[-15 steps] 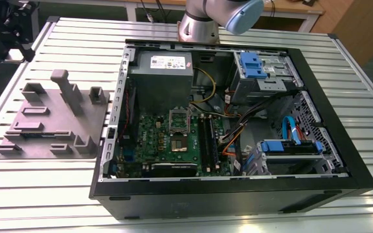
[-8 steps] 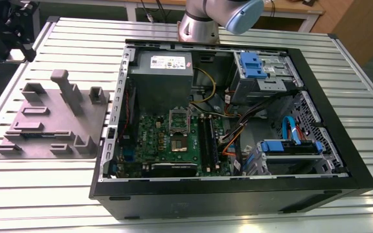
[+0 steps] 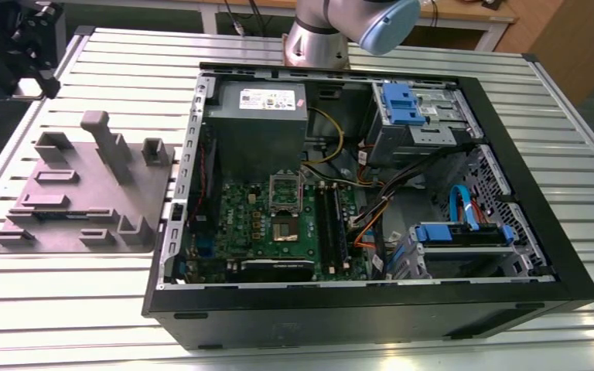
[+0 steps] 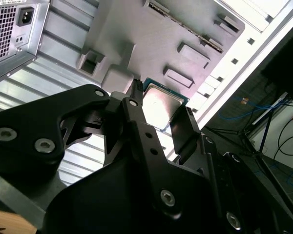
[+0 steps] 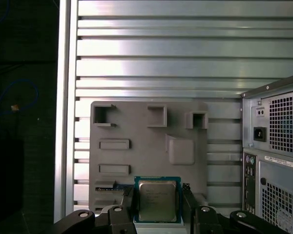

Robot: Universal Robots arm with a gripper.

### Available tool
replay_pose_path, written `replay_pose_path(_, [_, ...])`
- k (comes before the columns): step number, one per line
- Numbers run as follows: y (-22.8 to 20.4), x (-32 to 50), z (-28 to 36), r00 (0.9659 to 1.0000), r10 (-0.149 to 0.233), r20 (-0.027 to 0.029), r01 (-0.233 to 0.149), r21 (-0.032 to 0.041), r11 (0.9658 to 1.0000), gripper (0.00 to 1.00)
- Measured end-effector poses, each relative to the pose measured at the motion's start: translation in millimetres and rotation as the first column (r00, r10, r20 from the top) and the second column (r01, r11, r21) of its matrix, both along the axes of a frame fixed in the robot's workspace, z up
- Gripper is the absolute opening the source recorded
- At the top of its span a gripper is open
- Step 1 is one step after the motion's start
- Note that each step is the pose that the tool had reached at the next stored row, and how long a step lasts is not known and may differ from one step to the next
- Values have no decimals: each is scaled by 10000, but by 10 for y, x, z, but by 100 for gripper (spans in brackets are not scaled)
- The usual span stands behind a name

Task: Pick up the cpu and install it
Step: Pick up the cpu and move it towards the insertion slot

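Note:
The cpu [image 5: 157, 199], a small square chip with a silvery top and green rim, sits between my gripper's [image 5: 158, 205] two black fingers, well above the grey fixture plate [image 5: 146, 146]. The second wrist view shows the same cpu [image 4: 162, 107] clamped by its edges in the gripper [image 4: 161, 111]. In the exterior view the green motherboard [image 3: 276, 224] lies inside the open computer case [image 3: 544, 263], its socket [image 3: 284, 229] uncovered with the metal frame [image 3: 285, 185] raised. The arm's column [image 3: 318, 39] stands behind the case.
The grey fixture plate [image 3: 80, 193] with raised holders lies on the slatted metal table [image 3: 121, 69], on the exterior view's left of the case. Inside the case are a grey power supply [image 3: 256, 116], blue drive brackets [image 3: 401, 104] and loose cables [image 3: 462, 205]. The case's rear panel [image 5: 276, 146] stands beside the plate.

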State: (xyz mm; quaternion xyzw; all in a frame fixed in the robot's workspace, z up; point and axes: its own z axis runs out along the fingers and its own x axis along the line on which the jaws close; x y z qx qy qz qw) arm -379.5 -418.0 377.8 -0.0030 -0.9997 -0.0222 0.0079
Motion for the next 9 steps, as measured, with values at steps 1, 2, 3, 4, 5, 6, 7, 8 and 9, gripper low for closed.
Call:
replay_pose_path(1, [0,3,0,10000,0,0,0,0,10000,47])
replay_pose_path(2, [0,6,-1,10000,0,1,0,1,10000,47])
replay_pose_path(3, [0,9,0,10000,0,1,0,1,10000,47])
replay_pose_path(4, [0,12,0,10000,0,-1,0,0,10000,47])
replay_pose_path(5, [0,15,0,10000,0,1,0,1,10000,47])
replay_pose_path(6, [0,18,0,10000,0,1,0,1,10000,47])
replay_pose_path(7, [0,20,0,10000,-1,1,1,0,10000,47])
replay_pose_path(8, [0,22,0,10000,0,0,0,0,10000,47])
replay_pose_path(9, [0,25,0,10000,0,1,0,0,10000,47])
